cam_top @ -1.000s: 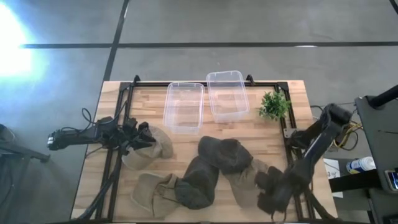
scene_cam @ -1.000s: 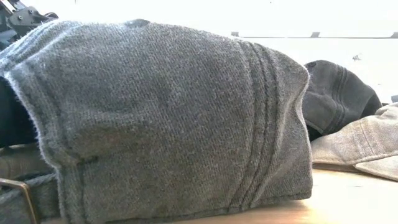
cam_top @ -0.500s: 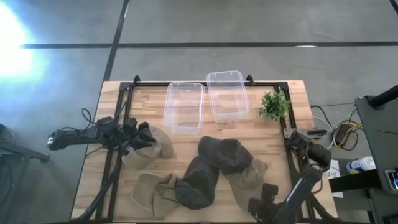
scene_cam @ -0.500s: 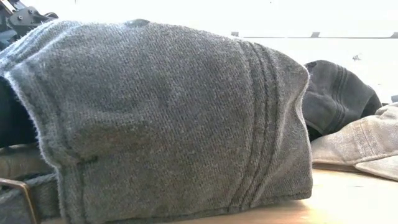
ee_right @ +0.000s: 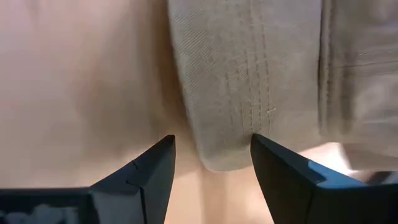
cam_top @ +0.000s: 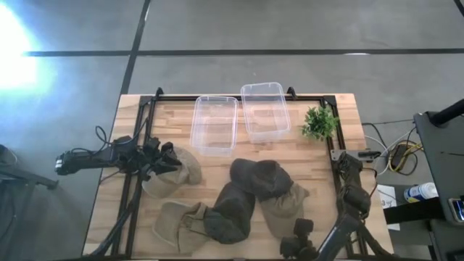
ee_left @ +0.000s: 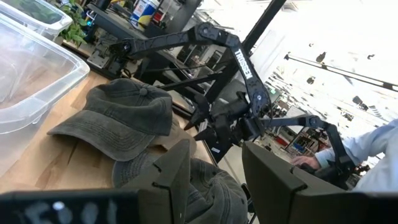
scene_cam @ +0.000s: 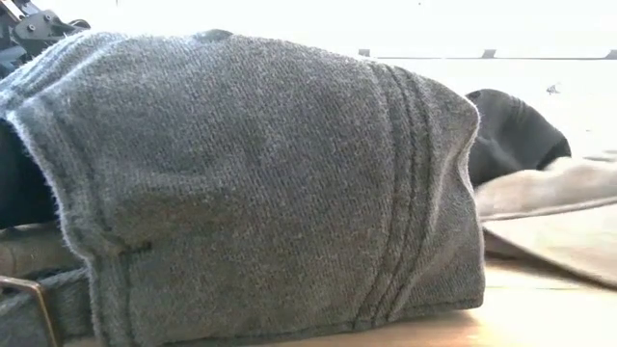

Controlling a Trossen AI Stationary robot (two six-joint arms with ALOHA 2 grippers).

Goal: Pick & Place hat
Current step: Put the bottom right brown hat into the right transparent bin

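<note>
Several hats lie crown up on the wooden table. A tan hat (cam_top: 288, 209) sits near the right. A dark hat (cam_top: 257, 177) partly overlaps it, and a grey hat (cam_top: 228, 214) fills the low view (scene_cam: 251, 173). Two more tan hats lie on the left (cam_top: 174, 177) and near left (cam_top: 177, 225). My right gripper (cam_top: 296, 245) is open at the near edge of the right tan hat. In the right wrist view (ee_right: 212, 138) its fingers stand on either side of the brim. My left gripper (cam_top: 172, 156) is open (ee_left: 216, 146) over the left tan hat. My right gripper has its open fingers on either side of the tan hat's brim edge (ee_right: 217, 152), coming from the table's near side, with the hat lying on the table. Whether the fingers touch the brim, I cannot tell.
Two clear plastic containers (cam_top: 214, 123) (cam_top: 264, 109) stand at the far middle of the table, with a small green plant (cam_top: 319, 122) to their right. A black frame (cam_top: 217, 96) runs round the table. Bare wood shows along the near right corner (cam_top: 362, 239).
My right arm has folded in from the table's right edge, and its gripper has moved toward the near edge and a little left, to the tan hat's brim. In the low view that tan hat's edge has risen and now covers more of the dark hat behind it.
</note>
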